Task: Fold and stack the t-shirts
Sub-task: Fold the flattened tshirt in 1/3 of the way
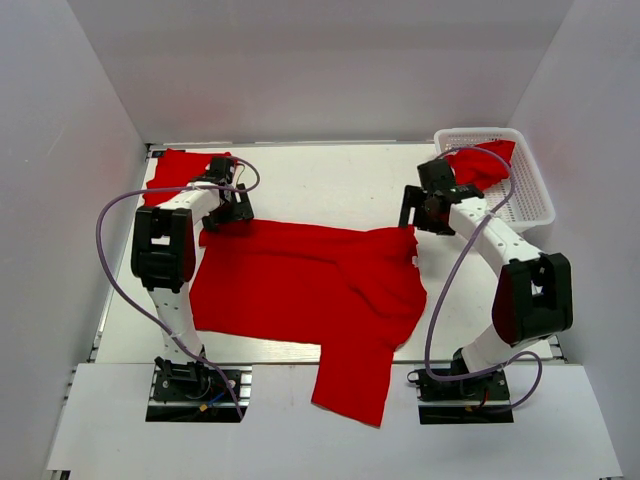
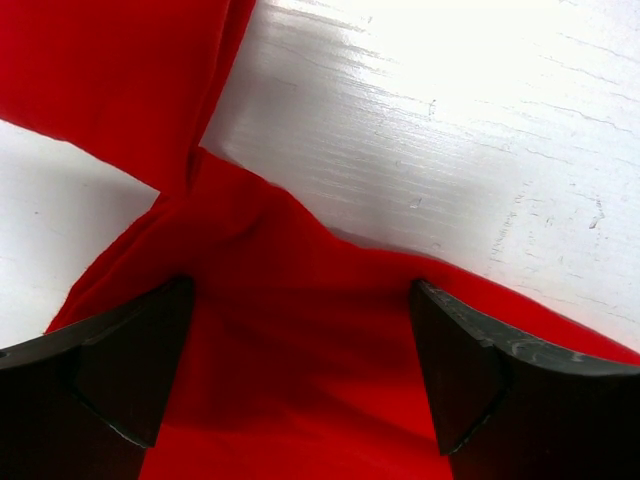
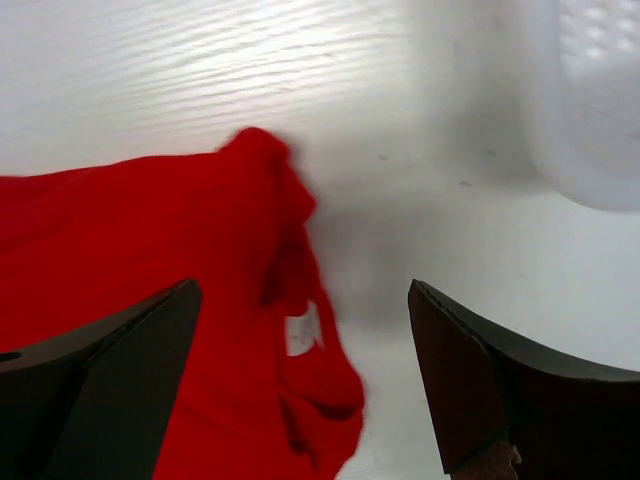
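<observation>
Setting: robot test cell, probably a lab. Plain white panels (image 1: 330,60) box in a white tabletop (image 1: 330,180) beyond and to either side of both sets of jaws. The left arm (image 1: 165,250) and right arm (image 1: 520,280) are bolted to base plates (image 1: 195,385) behind the jaws. Purple cables (image 1: 98,240) loop loose. A white plastic basket (image 1: 535,190) sits just outboard of the right jaws.

Left arm (image 1: 180,310), right arm (image 1: 495,240): white links, black joint housings | lavender cables (image 1: 99,240) looped at each side | black base plates (image 1: 195,385) | matte black, wedge-shaped fingers (image 2: 100,390)
</observation>
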{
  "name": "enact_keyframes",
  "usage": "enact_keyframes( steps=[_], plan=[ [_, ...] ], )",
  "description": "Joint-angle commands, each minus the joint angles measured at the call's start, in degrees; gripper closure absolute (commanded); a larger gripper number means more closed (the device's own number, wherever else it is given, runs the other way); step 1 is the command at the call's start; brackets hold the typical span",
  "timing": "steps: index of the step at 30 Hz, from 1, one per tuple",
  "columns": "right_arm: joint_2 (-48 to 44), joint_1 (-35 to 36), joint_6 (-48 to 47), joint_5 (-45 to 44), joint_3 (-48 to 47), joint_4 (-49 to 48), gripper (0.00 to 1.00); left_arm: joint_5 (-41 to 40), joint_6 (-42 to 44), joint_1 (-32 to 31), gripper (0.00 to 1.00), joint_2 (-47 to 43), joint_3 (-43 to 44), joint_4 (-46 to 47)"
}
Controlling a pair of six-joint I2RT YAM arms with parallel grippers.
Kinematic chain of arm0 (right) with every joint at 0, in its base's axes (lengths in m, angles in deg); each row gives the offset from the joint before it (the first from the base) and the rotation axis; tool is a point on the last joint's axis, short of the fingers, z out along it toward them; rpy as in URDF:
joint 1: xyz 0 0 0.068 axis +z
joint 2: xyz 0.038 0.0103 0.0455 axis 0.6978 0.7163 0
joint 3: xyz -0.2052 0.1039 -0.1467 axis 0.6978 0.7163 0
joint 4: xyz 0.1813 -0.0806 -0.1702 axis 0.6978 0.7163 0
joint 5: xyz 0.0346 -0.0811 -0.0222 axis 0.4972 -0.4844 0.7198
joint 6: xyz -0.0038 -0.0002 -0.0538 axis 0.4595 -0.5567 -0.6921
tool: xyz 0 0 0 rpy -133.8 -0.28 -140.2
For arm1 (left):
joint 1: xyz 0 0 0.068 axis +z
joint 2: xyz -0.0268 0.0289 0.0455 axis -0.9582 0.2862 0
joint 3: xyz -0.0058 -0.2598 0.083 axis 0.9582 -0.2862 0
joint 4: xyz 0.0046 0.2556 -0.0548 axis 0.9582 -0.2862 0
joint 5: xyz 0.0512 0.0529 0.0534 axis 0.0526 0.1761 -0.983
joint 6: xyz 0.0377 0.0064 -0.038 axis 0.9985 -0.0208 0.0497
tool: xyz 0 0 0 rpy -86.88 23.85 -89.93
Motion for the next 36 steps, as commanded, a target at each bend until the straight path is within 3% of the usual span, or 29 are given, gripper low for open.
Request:
enact_keyframes(
  steps=[1,2,4,9,22,27,32,36],
  plan=[
    [-0.8,0.7,-5.9,12.9,-0.6,-7.3,0.10,2.3,-0.1,1.0,0.00,-0.4,-2.1,-3.2],
    [-0.5,1.2,-6.3,20.0,-0.6,-9.9,0.10,2.3,-0.1,1.0,0.00,-0.9,-2.1,-3.2],
    [0.9,2.2,-7.8,23.5,-1.2,-11.8,0.10,2.3,-0.1,1.0,0.00,-0.9,-2.1,-3.2],
    [6.7,4.2,-8.5,26.0,-2.8,-13.4,0.10,2.3,-0.1,1.0,0.00,-0.9,-2.6,-3.2],
    [16.4,0.6,-5.4,18.4,-1.2,-13.9,0.10,2.3,-0.1,1.0,0.00,-1.4,-4.3,-2.2],
    [22.2,-2.5,-4.8,18.2,-5.0,-12.8,0.10,2.9,-0.1,-0.1,0.00,-0.9,-4.3,-1.0],
    [28.7,-5.5,-4.4,20.6,-10.1,-10.7,0.10,8.6,-0.1,-0.2,0.00,1.0,-3.1,1.7],
    [33.4,-6.9,-5.1,20.9,-18.7,-9.3,0.10,12.0,-0.6,-0.2,0.00,3.9,0.4,3.0]
  ],
)
